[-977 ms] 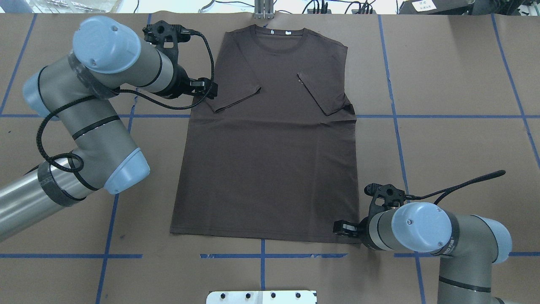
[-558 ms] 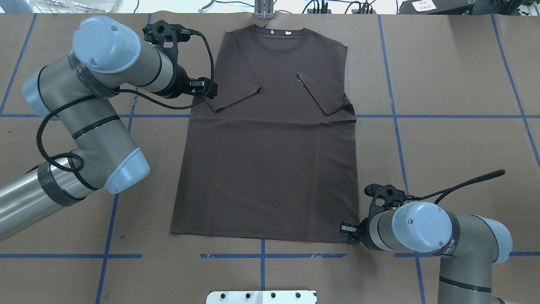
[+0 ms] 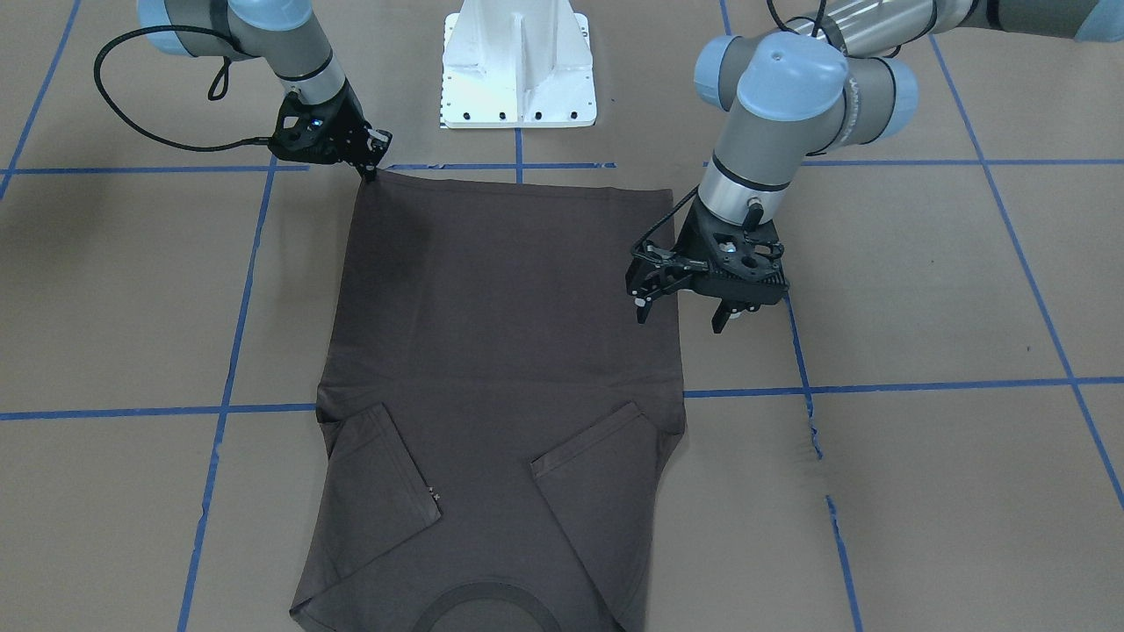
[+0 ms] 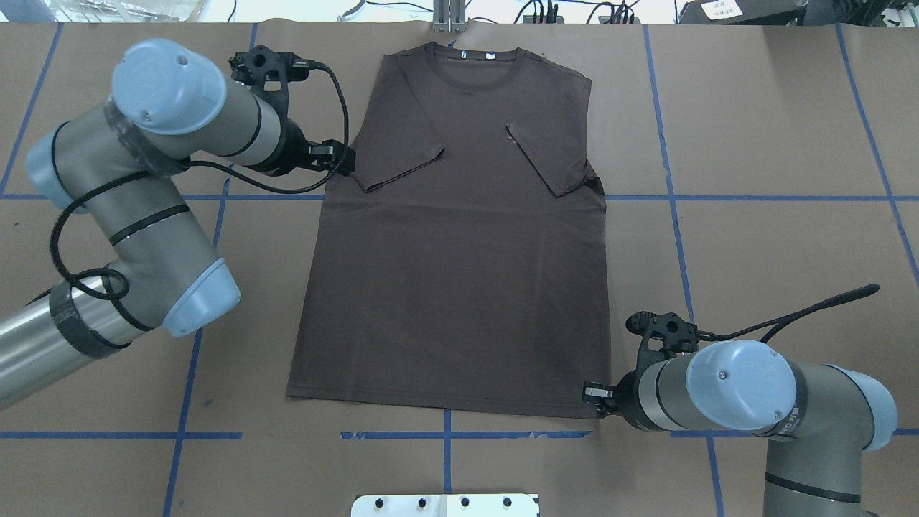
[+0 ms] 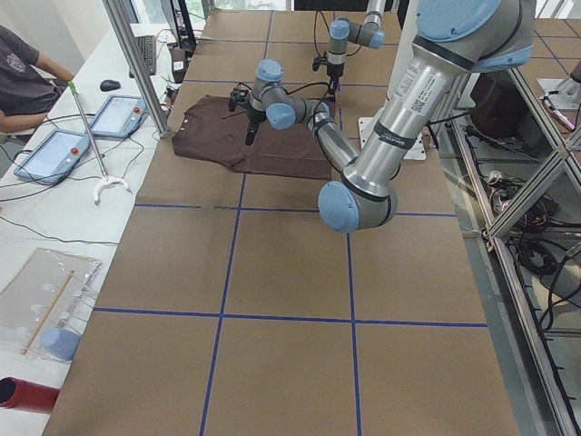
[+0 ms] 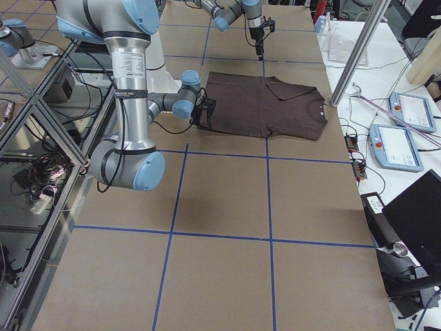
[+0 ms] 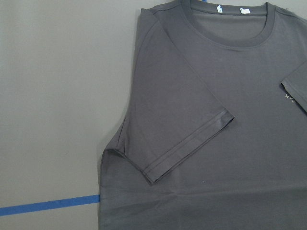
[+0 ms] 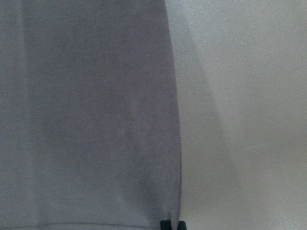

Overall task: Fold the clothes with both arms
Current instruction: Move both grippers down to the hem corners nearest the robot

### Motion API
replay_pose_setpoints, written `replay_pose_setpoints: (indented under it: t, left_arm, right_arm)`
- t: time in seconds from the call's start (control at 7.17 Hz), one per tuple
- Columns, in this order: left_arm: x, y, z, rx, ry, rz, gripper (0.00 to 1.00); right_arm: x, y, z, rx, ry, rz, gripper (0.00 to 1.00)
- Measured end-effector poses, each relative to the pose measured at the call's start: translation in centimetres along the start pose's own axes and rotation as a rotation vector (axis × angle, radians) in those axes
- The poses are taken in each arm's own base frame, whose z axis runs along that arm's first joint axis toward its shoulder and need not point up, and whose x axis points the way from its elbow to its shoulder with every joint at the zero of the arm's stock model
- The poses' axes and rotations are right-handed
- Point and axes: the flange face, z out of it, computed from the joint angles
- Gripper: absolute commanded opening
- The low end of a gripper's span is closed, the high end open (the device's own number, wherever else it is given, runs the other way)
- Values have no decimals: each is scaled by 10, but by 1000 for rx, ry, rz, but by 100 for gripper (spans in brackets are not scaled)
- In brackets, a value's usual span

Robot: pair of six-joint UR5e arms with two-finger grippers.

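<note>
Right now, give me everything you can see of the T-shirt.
The T-shirt is dark brown soft knit, lying flat, front up, on the brown table. Its ribbed round collar sits at the edge farthest from the robot, with white tags inside. Both short sleeves are folded inward over the chest; a tiny pale logo shows beside one. The right pincer looks closed on a hem corner; the left pincer hangs open over the side edge near a sleeve, not gripping.

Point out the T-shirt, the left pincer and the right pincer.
T-shirt [image 7: 240, 44]: left wrist view, front collar ribbing.
left pincer [image 3: 680, 317]: front-facing view, midway between open fingertips.
right pincer [image 3: 369, 172]: front-facing view, fingertips at hem corner.
</note>
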Motion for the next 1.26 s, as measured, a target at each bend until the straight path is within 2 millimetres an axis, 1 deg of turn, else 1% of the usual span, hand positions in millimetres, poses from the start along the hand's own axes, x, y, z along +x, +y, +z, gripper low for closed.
replay_pose_setpoints:
  t: [0.14,0.28,0.42,0.56,0.7,0.84,0.98,1.12,1.26]
  left_arm:
    - [-24,35,0,-30,-10,-74,100]
    - [-37,79,3,-63,-23,-170,100]
    - [-37,129,7,-92,-40,-259,98]
    - [-29,177,17,-115,-62,-325,96]
    - [-16,218,30,-131,-86,-365,94]
    - [-6,247,41,-146,-103,-385,93]
    - [-1,266,49,-159,-117,-395,90]
    - [1,276,54,-165,-126,-396,86]
    - [1,280,56,-166,-131,-397,75]
  right_arm:
    - [-1,-2,-7,1,-13,-3,0]
    - [-3,-4,-12,5,-24,-6,0]
    - [-5,-6,-15,8,-32,-7,0]
    - [-7,-8,-17,11,-37,-9,0]
    - [-8,-9,-18,14,-39,-14,0]
    - [-8,-10,-18,16,-40,-18,0]
    - [-8,-11,-19,18,-41,-20,0]
    - [-8,-12,-19,18,-42,-21,0]
    - [-8,-12,-19,17,-42,-21,0]
